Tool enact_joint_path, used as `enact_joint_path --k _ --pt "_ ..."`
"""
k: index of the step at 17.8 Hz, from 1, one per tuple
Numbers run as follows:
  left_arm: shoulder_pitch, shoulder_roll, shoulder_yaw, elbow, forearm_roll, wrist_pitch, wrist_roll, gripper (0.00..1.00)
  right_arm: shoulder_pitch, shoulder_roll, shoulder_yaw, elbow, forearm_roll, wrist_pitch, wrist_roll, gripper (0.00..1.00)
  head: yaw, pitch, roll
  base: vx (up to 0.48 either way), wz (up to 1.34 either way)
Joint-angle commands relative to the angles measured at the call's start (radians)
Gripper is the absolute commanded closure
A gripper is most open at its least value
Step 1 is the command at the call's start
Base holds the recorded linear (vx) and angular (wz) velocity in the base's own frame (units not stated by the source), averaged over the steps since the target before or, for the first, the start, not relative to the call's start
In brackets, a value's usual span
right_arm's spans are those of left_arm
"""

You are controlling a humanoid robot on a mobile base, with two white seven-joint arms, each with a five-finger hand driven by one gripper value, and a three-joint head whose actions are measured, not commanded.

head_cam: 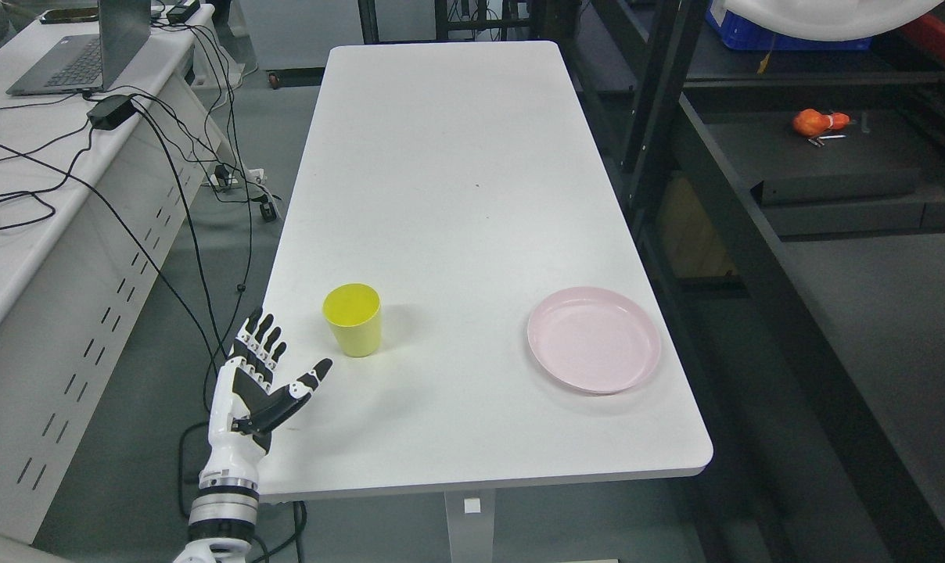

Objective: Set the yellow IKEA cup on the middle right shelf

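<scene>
While the left hand (257,375) is held spread beside the cup (353,319), tipping is risked if it is nudged sideways.

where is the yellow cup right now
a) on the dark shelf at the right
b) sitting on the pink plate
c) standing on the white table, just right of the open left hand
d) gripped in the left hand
c: the yellow cup stands upright on the white table, apart from the left hand, whose fingers are spread and hold nothing; the pink plate is bare.
</scene>
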Motion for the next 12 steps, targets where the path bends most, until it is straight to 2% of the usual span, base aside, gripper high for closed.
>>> enact_joint_path --k 1,5,12 --pt "0.032 0.016 -0.002 0.002 0.000 -0.001 0.001 0.01 0.014 -0.017 0.017 0.000 -0.025 0.001 -0.001 0.01 0.0000 0.000 0.000 0.026 0.02" --pt "0.014 0.016 -0.002 0.043 0.000 -0.002 -0.001 0.01 0.014 -0.017 0.017 0.000 -0.025 0.001 -0.001 0.01 0.0000 0.000 0.000 -0.002 0.00" --pt "-0.150 0.016 -0.003 0.279 0.058 -0.002 -0.004 0.01 0.014 -0.017 0.017 0.000 -0.025 0.001 -0.001 0.01 0.0000 0.000 0.000 -0.001 0.00"
